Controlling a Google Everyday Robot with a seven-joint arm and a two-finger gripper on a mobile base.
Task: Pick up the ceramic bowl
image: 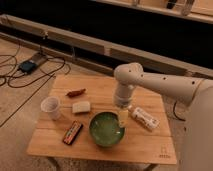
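The ceramic bowl [106, 129] is wide, round and glossy green with a paler inside. It sits on the wooden table [145, 149] near the front edge, right of centre. My gripper [123, 117] hangs from the white arm [150, 82] and reaches down over the bowl's right rim, with a pale finger [123, 119] at or just inside the rim.
A white cup [50, 107] stands at the left. A pale block [81, 107], a reddish-brown item [75, 92] and a dark snack bar [72, 133] lie left of the bowl. A white packet [145, 118] lies right of it. Cables and a box [27, 65] lie on the floor.
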